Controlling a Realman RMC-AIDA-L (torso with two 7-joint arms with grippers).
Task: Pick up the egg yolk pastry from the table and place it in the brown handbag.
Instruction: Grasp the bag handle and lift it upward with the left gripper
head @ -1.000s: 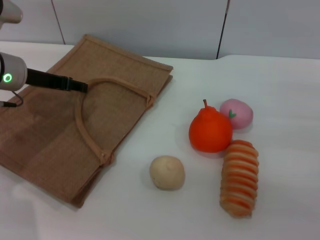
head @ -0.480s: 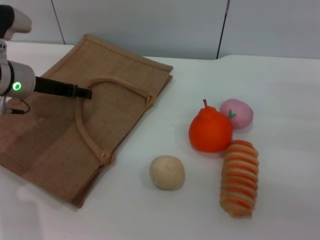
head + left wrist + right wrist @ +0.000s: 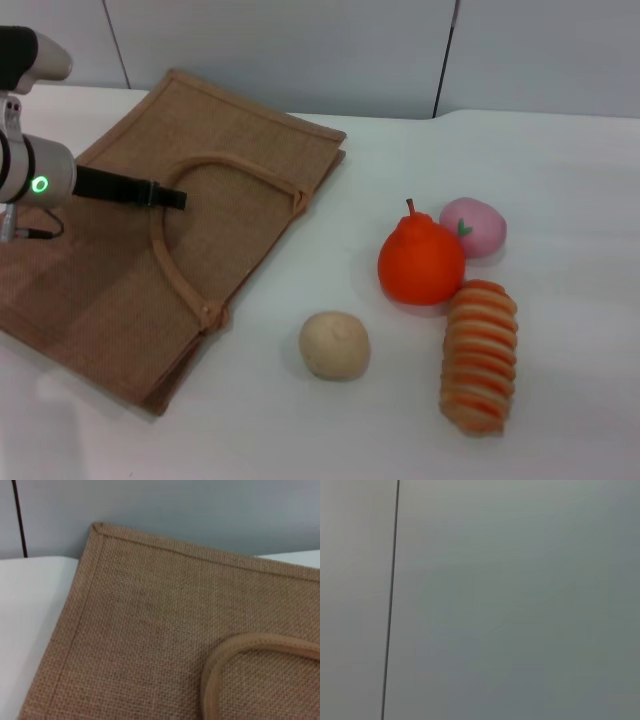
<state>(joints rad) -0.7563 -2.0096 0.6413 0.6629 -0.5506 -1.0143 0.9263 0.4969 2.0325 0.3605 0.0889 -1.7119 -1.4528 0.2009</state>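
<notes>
The egg yolk pastry [image 3: 334, 345], a pale beige ball, lies on the white table in the head view, just right of the handbag's near corner. The brown handbag [image 3: 110, 270] lies flat at the left with its looped handles [image 3: 170, 262] on top. It also shows in the left wrist view [image 3: 150, 630], with one handle loop [image 3: 220, 665]. My left gripper [image 3: 178, 198] hovers over the bag, its tip by the upper part of the handle loop, far left of the pastry. My right gripper is out of view; the right wrist view shows only wall.
An orange pear-shaped fruit [image 3: 420, 260], a pink peach [image 3: 474, 227] and a striped bread roll [image 3: 479, 356] lie to the right of the pastry. A grey wall [image 3: 300, 50] closes off the back of the table.
My left arm has moved a little to the right and nearer over the bag, its tip shifting along the handle loop. The objects have not moved.
</notes>
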